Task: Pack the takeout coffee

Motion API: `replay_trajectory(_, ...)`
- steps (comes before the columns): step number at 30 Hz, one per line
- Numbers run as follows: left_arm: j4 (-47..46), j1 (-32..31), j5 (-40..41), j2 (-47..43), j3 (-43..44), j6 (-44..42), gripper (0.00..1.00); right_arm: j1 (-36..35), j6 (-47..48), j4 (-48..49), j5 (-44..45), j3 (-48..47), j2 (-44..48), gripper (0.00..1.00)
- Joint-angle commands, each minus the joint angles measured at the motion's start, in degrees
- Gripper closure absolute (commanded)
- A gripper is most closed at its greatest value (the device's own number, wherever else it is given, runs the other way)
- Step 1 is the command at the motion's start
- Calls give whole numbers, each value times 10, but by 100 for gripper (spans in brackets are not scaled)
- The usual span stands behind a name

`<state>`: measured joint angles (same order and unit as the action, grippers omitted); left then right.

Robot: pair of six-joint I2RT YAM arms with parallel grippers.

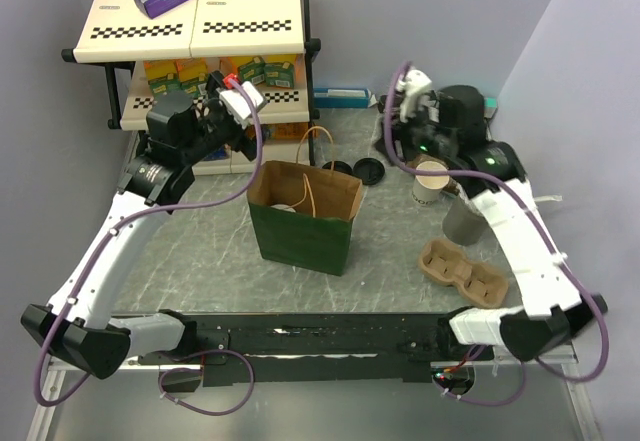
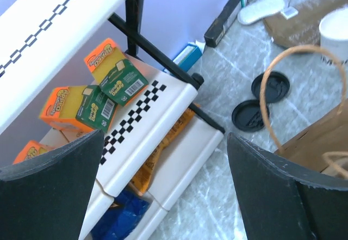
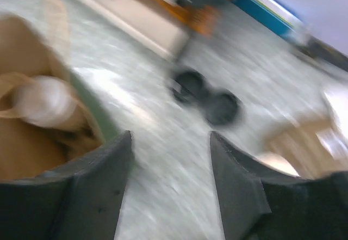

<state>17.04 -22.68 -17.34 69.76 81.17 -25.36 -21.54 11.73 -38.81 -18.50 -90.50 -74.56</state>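
Cup in bag; tray right.

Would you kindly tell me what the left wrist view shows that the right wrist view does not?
Only the left wrist view shows the orange and green boxes on the shelf. Only the right wrist view, though blurred, looks into the paper bag, where a white cup sits. Both show the bag and two black lids on the table.
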Motion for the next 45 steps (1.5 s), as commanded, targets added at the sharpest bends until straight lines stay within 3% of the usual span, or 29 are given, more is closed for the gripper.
replay_trajectory(1, -44, 2, 23, 12, 39, 58, 1, 67, 38, -99, 138, 44, 64, 42)
replay_trajectory(6, -61, 4, 26, 24, 43, 79, 0, 175, 46, -131, 147, 54, 87, 57)
replay_trajectory(15, -62, 4, 6, 40, 51, 86, 1, 232, 87, -131, 159, 77, 67, 65)
replay_trajectory(27, -34, 4, 11, 32, 52, 69, 0, 247, 107, -98, 183, 44, -32, 63)
replay_trajectory(45, -24, 4, 6, 26, 44, 67, 1, 258, 148, -64, 201, 50, -59, 60)
